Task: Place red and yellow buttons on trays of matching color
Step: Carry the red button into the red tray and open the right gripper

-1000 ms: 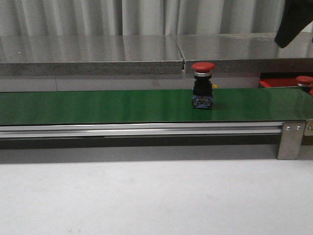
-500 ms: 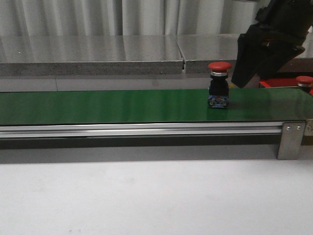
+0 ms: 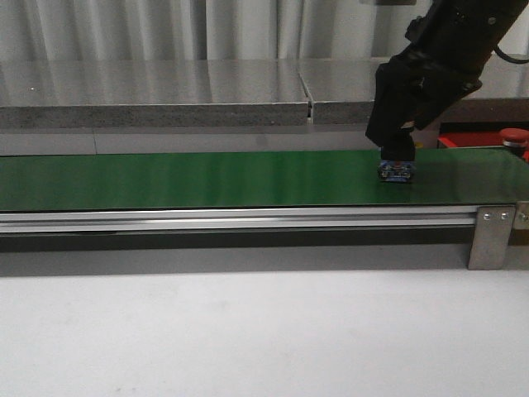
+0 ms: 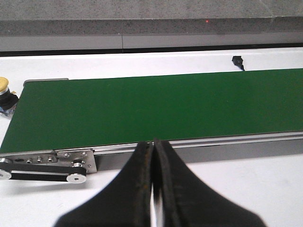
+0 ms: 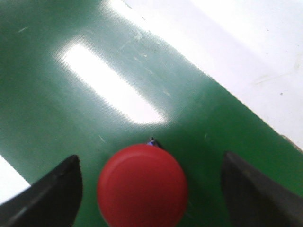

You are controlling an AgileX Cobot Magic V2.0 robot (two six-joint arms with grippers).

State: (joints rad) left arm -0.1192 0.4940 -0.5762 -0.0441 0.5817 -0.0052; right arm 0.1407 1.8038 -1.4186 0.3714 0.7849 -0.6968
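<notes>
While the right gripper (image 5: 147, 189) hangs spread wide around the red mushroom button (image 5: 142, 183) on the green conveyor belt (image 3: 207, 178), neither finger touches it. The left gripper (image 4: 154, 146) is pressed closed, holding nothing

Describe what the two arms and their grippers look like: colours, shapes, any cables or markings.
The right arm is a bulky black housing of blocky segments, with a thin black cable at the front view's right edge. The right gripper has two broad black fingers with rounded ends. The left gripper has matte black fingers tapering to narrow tips, their inner edges worn. No markings show.
</notes>
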